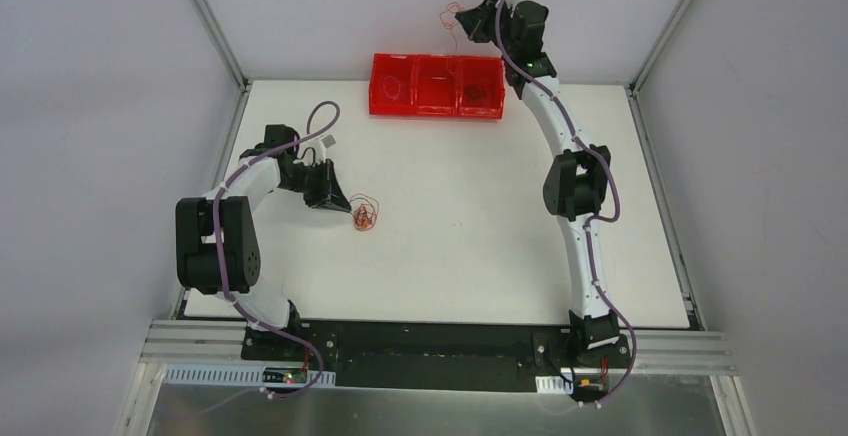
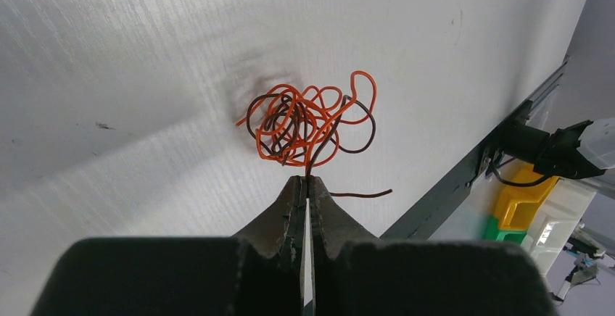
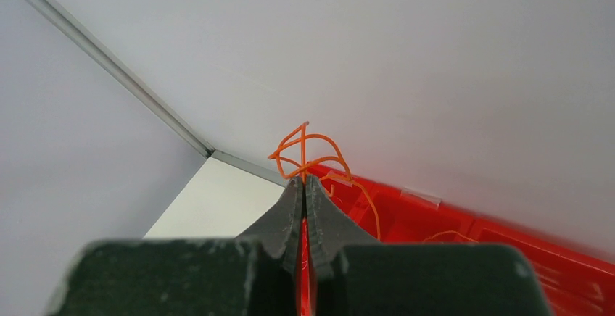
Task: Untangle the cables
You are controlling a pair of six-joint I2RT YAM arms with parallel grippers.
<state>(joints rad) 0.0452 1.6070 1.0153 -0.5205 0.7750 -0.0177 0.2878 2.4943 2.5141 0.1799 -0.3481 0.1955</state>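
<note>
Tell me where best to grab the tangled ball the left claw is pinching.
Probably the big orange loop sticking out of the tangled ball, clear of the knot. Come from the far side, opposite the left claw, shut on a dark wire.

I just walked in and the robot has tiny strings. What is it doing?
Two robot arms are pulling tangled wires apart. The left hand is shut on a strand of a knotted ball of orange and dark wires low over the white table. The right hand is lifted high by the red bin, pinching one loopy orange wire. The knot is not undone yet.
</note>
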